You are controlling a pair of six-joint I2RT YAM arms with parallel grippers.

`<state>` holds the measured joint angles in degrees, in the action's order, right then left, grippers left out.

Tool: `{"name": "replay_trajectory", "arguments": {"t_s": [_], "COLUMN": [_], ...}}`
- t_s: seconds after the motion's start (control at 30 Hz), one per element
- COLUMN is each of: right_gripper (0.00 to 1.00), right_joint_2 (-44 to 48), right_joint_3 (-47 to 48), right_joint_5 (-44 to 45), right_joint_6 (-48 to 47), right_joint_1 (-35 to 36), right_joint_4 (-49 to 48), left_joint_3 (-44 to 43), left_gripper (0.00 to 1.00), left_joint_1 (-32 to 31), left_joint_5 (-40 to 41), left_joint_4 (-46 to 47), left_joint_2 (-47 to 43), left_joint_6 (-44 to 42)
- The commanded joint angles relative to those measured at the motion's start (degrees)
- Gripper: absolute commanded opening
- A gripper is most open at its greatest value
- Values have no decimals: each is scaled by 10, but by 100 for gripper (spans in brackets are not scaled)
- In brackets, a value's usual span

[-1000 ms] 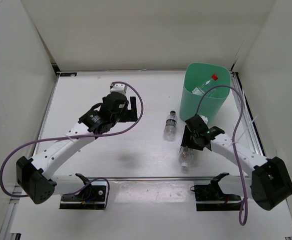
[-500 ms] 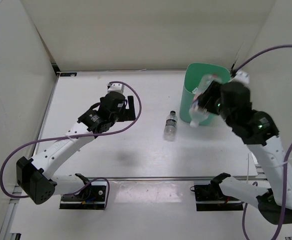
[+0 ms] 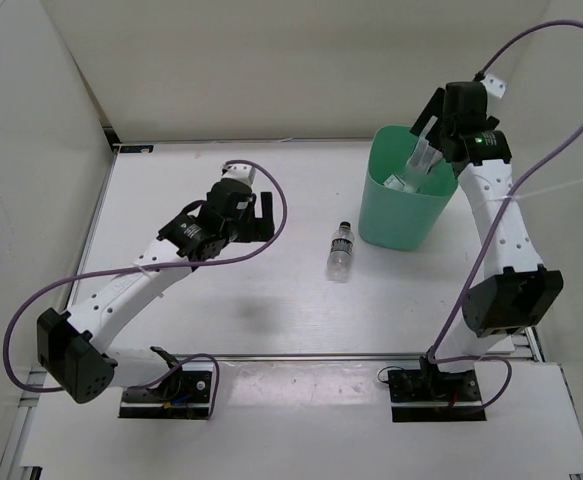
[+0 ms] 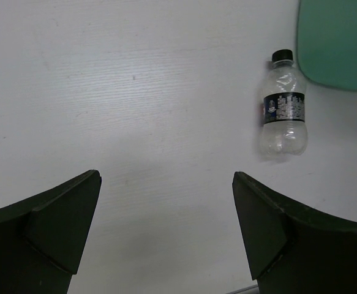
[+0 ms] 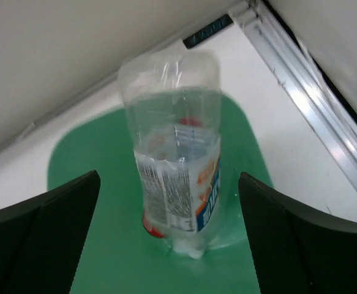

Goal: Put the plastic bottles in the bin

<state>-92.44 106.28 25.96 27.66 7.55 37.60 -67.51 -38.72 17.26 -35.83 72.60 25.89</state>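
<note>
My right gripper [image 3: 432, 134] hangs open over the mint-green bin [image 3: 401, 218]. A clear bottle [image 5: 175, 165] with a white and blue label is cap-down in the bin's [image 5: 92, 257] mouth, between my open fingers and touching neither of them. Under it a red cap of another bottle [image 5: 149, 224] shows in the bin. A black-capped bottle [image 3: 342, 250] with a dark label lies on the table left of the bin, also in the left wrist view as bottle [image 4: 283, 110]. My left gripper [image 3: 264, 216] hovers open over bare table, west of that bottle.
White walls enclose the table on three sides. A metal rail [image 5: 313, 110] runs along the right edge close behind the bin. The left arm's purple cable [image 3: 271, 215] loops beside its wrist.
My right arm carried a bottle from the table front up over the bin, then opened, and the bottle now drops cap-first into the bin. The left arm barely moved.
</note>
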Motion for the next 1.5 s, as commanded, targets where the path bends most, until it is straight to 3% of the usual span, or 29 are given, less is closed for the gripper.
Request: {"name": "replay_trajectory", "arguments": {"t_s": [0.0,0.1,0.3,0.47,0.67,0.87,1.27,1.47], "right_gripper": [99,100,100,100,100,100,100,100], "right_joint_2": [24,81,209,291,342,362,385,385], "right_joint_3": [-3,-24,-149,-234,-275,-283,-263,-263], "right_joint_5": [-17,24,-59,-92,-129,-129,-145,-140], "right_joint_6": [5,46,114,115,100,89,60,38], "right_joint_1": [5,12,33,72,72,72,72,67], "right_joint_4": [2,43,58,70,92,92,107,120], "left_joint_3": [-46,-69,-125,-201,-250,-311,-303,-277], "left_gripper": [100,100,100,100,100,100,100,100], "left_joint_1": [8,8,14,26,26,26,20,4], "left_joint_5": [-69,-94,-177,-260,-325,-402,-516,-534], "left_joint_4": [-5,0,52,81,134,140,204,221], "left_joint_2": [18,44,129,257,357,457,547,574], "left_joint_6": [-28,-22,-28,17,39,38,86,109]}}
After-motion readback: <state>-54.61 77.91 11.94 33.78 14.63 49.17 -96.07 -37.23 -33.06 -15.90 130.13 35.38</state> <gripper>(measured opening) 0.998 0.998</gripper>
